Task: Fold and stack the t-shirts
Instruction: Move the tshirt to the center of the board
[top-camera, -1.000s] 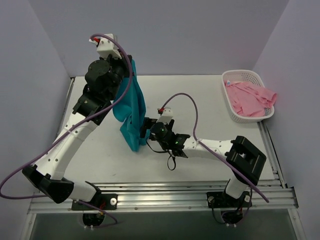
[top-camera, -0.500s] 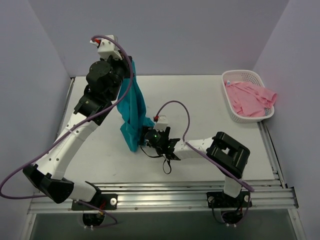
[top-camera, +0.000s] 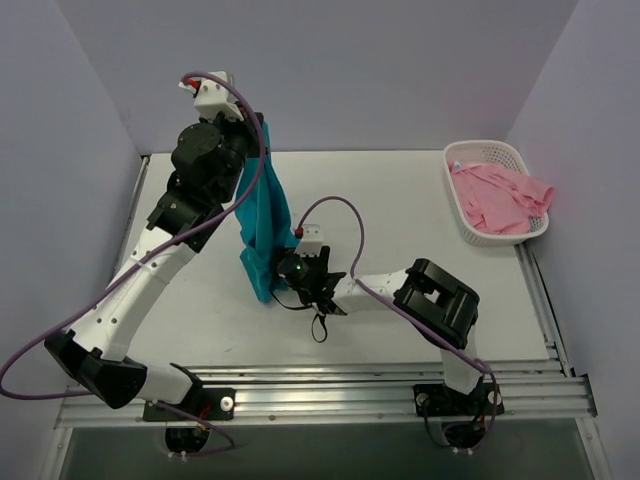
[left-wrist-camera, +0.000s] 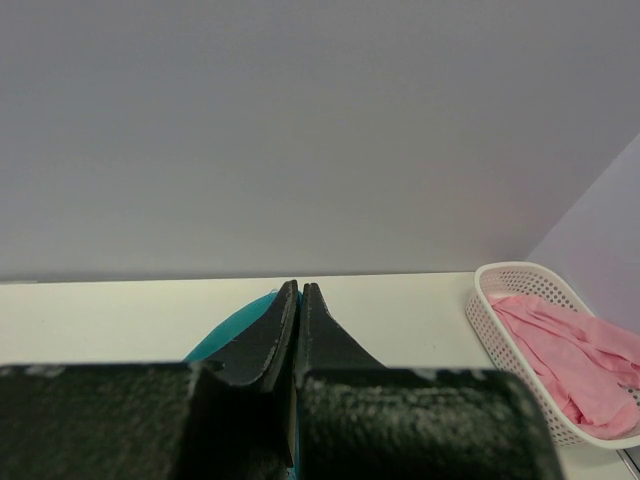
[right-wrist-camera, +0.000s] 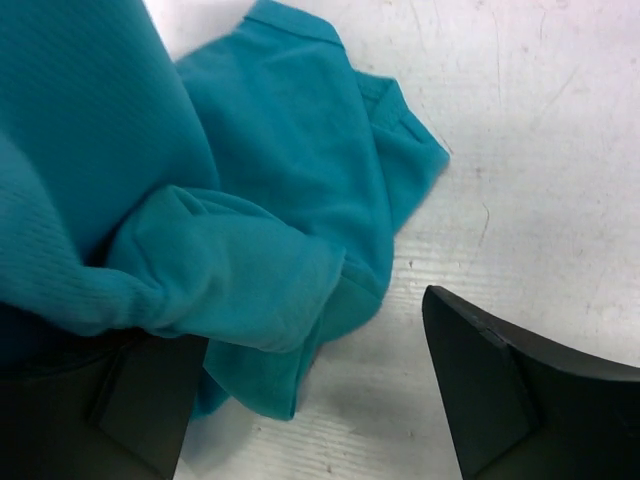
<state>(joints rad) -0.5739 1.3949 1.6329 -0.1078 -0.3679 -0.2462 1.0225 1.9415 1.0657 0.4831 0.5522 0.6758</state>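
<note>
Pale lilac walls (top-camera: 350, 70) close in a white table (top-camera: 400, 200), which we see from above with 2 robot arms rising from its near edge. We find the left gripper (top-camera: 258, 122) raised high near the back wall, its fingers (left-wrist-camera: 270, 335) pressed together on the teal t-shirt (top-camera: 264, 215), which hangs down from it in a long twisted drape. The shirt's lower end reaches the table near the middle, where it lies crumpled. We see the right gripper (right-wrist-camera: 315, 335) low at that crumpled end, its jaws spread apart. A bunched fold of teal cloth lies between them and over 1 finger, with bare table beside the other. At the far right corner a white lattice basket (top-camera: 455, 160) holds the pink t-shirt (top-camera: 495, 195), part of which spills over the rim.
</note>
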